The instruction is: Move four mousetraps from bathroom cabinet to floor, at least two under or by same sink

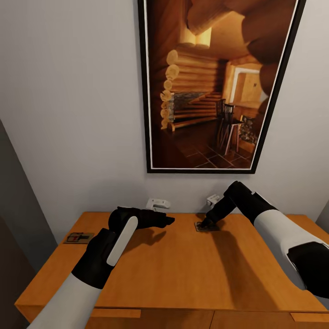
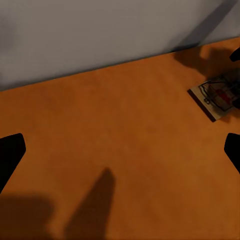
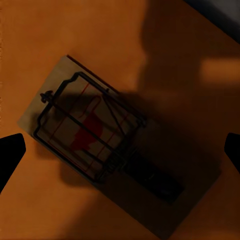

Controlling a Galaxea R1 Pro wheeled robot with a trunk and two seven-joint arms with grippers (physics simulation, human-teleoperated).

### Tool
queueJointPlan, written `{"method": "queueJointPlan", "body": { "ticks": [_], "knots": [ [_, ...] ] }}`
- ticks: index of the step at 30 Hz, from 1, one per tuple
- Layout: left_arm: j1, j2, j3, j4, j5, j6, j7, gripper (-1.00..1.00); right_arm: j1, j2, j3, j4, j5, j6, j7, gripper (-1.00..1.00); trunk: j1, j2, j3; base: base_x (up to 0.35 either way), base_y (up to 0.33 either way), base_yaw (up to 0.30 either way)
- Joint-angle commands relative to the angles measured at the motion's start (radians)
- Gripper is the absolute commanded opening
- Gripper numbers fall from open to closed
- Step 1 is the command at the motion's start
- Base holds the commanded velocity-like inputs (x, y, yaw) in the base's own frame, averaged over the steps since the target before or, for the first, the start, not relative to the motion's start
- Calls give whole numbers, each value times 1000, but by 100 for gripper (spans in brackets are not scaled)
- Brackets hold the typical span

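i stand before the cabinet (image 1: 183, 265), its orange-brown top spread under both my arms, a framed picture (image 1: 214, 82) of a log interior on the wall at twelve o'clock. my right gripper (image 1: 204, 223) hangs just over a mousetrap (image 1: 203, 226) near the back edge at about one o'clock; in my right wrist view that mousetrap (image 3: 100, 145) lies flat between my spread fingertips (image 3: 11, 152), jaws released, nothing grasped. my left gripper (image 1: 167, 220) hovers over bare wood at eleven o'clock, fingers (image 2: 10, 155) wide apart and empty, the same trap (image 2: 217, 97) off to one side. a second mousetrap (image 1: 78, 237) rests at the top's far left edge, nine o'clock.
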Motion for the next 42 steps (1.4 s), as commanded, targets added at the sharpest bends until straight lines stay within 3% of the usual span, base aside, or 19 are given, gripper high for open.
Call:
{"method": "queueJointPlan", "body": {
  "ticks": [1, 10, 42],
  "knots": [
    [-1, 0, 0, -1, 8, 4, 7, 100, -1, -1, 3, -2, 8, 4, 8, 100, 0, -1, -1, 0, 0, 0],
    [-1, 1, 0, -1, 6, 3, 7, 100, -1, 0, 3, -2, 8, 4, 8, 100, 31, -57, -26, 0, 0, 0],
    [-1, 1, 0, -1, 6, 3, 7, 100, -1, 8, 3, -1, 8, -8, 8, 100, 31, -57, -26, 0, 0, 0]
  ]
}}
